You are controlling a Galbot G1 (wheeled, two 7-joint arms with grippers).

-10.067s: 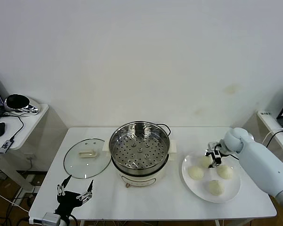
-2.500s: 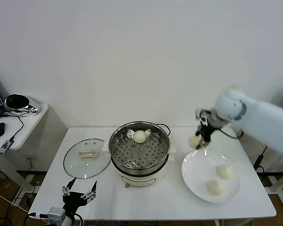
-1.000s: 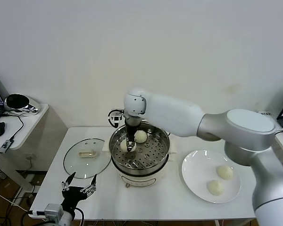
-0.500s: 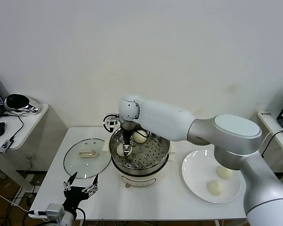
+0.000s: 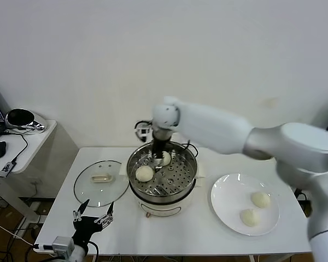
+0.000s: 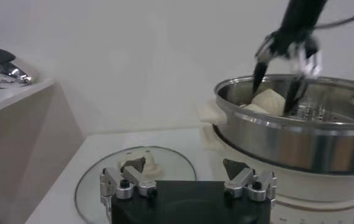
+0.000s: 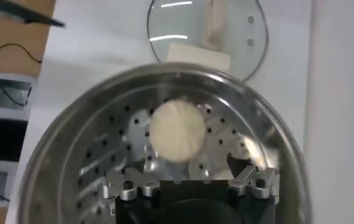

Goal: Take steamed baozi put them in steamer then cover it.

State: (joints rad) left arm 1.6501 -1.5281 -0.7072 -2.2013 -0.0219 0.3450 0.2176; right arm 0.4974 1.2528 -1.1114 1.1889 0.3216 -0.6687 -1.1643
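The steamed baozi are split between two places. Two of the steamed baozi sit on the perforated floor of the steamer (image 5: 162,173): one (image 5: 145,173) lies bare just below and to the left of your right end effector (image 5: 158,161), and the second (image 5: 165,158) rests right beside the fingers, partly hidden behind them. The other two buns (image 5: 260,199) (image 5: 249,217) lie on the white plate (image 5: 224,203), well apart from that end effector, to its right on the table (image 5: 197,232).

Your right end effector hangs over the steamer, reaching down into the basket from above. Its fingers (image 6: 259,67) stand apart and hold nothing; in the left wrist view they straddle the pale buns just under their tips. In the right wrist view a bun (image 7: 176,129) lies free on the steel floor ahead of the spread fingers.

The steamer is a shiny steel basket on a white pot base, standing at the middle of the table. Its glass lid (image 5: 100,183) lies flat on the table to the left of it, off the pot.

Your left end effector (image 5: 91,222) waits low at the near table edge, in front of the lid, with its fingers apart and empty.
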